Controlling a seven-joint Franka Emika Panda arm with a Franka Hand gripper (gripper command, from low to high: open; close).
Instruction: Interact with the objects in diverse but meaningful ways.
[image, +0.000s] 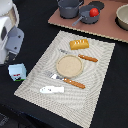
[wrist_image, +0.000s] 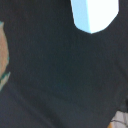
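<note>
One gripper (image: 14, 40) hangs just above the milk carton (image: 17, 72) beside the mat (image: 70, 75); whether its jaws are parted or closed cannot be told.

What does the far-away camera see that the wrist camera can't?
Only the exterior view shows the toys: the red tomato in a small grey pan, the golden bread loaf, the round tan plate, the orange-handled fork and knife, the flat white fish-shaped piece and most of the woven placemat. The wrist view shows a close, blurry pale-blue block. Both share the dark table surface. The white-and-blue milk carton is that block, seen in both views. The jaws are hidden.
</note>
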